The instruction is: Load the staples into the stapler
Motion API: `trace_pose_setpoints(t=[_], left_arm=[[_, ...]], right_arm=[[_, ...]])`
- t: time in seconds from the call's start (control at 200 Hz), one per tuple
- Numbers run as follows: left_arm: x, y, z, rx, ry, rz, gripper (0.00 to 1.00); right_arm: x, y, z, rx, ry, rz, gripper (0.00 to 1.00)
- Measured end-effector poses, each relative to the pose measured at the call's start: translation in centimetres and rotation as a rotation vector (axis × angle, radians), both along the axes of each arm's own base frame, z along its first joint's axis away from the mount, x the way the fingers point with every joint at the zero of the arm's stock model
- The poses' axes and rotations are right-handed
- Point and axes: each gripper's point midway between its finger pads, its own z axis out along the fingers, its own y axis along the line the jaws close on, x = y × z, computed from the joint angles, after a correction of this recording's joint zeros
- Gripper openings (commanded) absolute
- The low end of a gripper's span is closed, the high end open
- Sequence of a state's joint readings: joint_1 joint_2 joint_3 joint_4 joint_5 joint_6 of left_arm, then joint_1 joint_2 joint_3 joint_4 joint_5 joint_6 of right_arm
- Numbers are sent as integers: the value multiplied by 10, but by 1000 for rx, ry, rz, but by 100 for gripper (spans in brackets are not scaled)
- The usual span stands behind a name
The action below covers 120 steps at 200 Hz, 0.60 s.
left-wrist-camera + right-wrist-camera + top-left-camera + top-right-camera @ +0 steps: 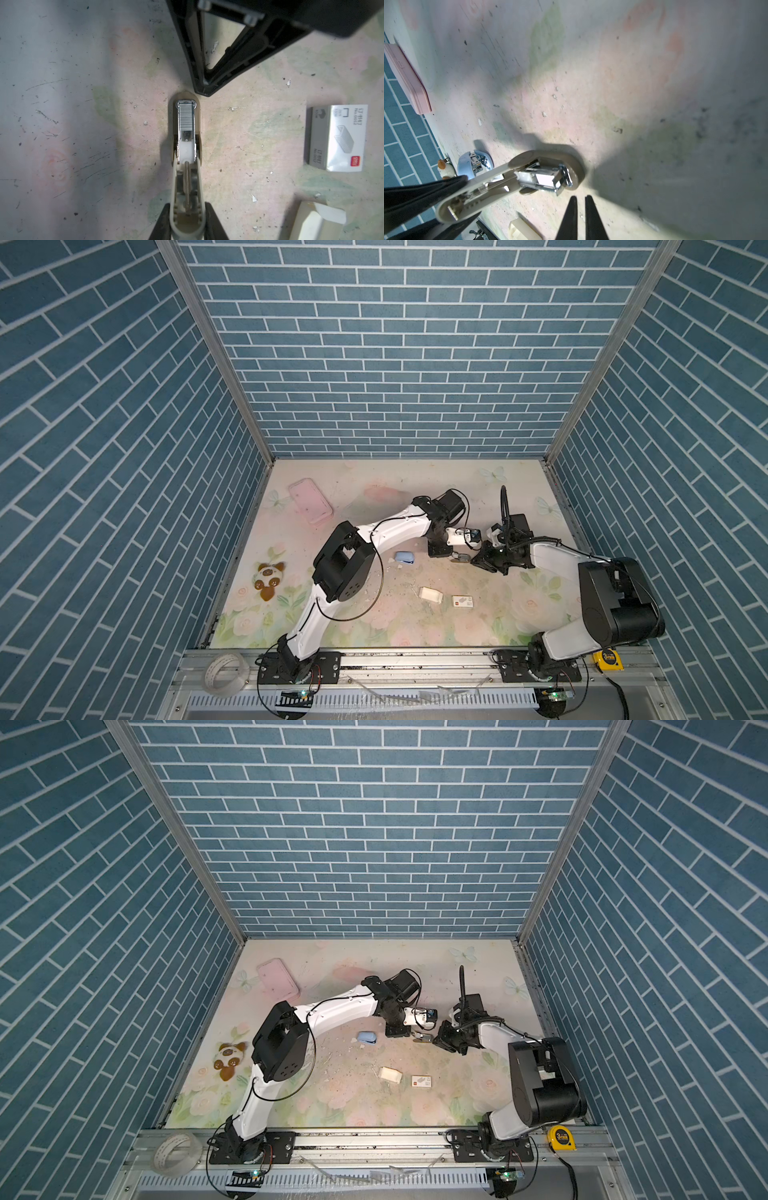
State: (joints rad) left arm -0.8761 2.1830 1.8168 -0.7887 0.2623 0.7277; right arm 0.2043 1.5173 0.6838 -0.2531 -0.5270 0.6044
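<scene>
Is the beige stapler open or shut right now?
Open. The left gripper holds the lid up off the base, baring staples inside.

My arms [307, 626] wore white shells [399, 526] over black joint housings [615, 605], with black cables [503, 502] looping alongside. My right gripper [580, 197] ended in black, tapering fingers [569, 218]. Silver screws [334, 666] dotted my black base plates [324, 676].

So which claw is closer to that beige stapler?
Left. The left gripper grips the beige stapler by its opened cover; the right gripper, shut and empty, sits just beyond its front end.
</scene>
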Motion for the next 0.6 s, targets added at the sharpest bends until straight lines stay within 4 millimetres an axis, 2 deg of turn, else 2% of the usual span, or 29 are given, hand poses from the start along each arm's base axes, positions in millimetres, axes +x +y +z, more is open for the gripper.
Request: trace_pose_setpoints(t=[0.275,0.6], left_arm=[[0,0,0,1,0,-2,13],[1,-2,3,10,8,-3,13]], right_arm=[[12,2,-2,2,3,-2,12],[16,3,-7,1,16,7,11]])
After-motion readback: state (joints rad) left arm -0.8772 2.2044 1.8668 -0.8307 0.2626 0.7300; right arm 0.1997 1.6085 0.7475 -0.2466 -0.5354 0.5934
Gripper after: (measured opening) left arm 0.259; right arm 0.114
